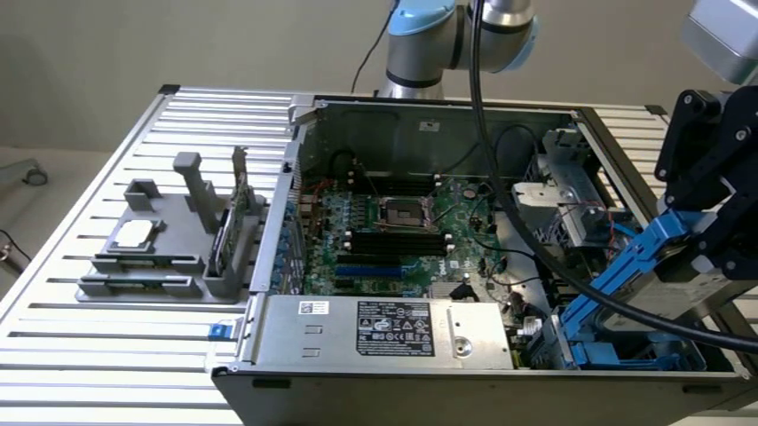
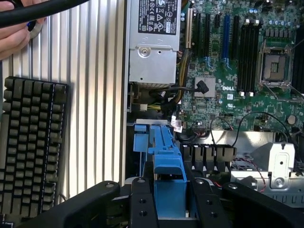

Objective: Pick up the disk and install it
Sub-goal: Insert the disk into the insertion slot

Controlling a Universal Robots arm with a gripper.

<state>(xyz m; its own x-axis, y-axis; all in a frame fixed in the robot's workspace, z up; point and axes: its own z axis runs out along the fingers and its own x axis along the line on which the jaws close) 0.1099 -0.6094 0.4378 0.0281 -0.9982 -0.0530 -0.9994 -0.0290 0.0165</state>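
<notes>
The claw (image 1: pixel 708 248) is closed on the disk (image 1: pixel 626 266) and grips it by its blue carrier. In the wrist view the carrier (image 2: pixel 168 166) sits clamped between the two black fingers (image 2: pixel 142 204) of the claw (image 2: pixel 170 206). In the exterior view the disk hangs tilted at the lower right of the frame, with its upper end in the claw. Its lower end slopes down into the near corner of the open computer case (image 1: pixel 308 133) at the exterior view's right, where blue bay rails (image 1: pixel 640 359) are fitted. Contact between disk and rails cannot be confirmed. The case lies open on the slatted metal bench (image 1: pixel 119 346). Inside it are the motherboard (image 1: pixel 391 240) and, along the near wall, a grey power supply (image 1: pixel 379 333) with a black-and-white sticker. A grey holder (image 1: pixel 166 257) stands on the bench at the exterior view's left and carries a small square chip (image 1: pixel 133 232). The wrist view also shows a black keyboard (image 2: pixel 31 147) on the bench outside the case, and a person's hand (image 2: pixel 14 35).
</notes>
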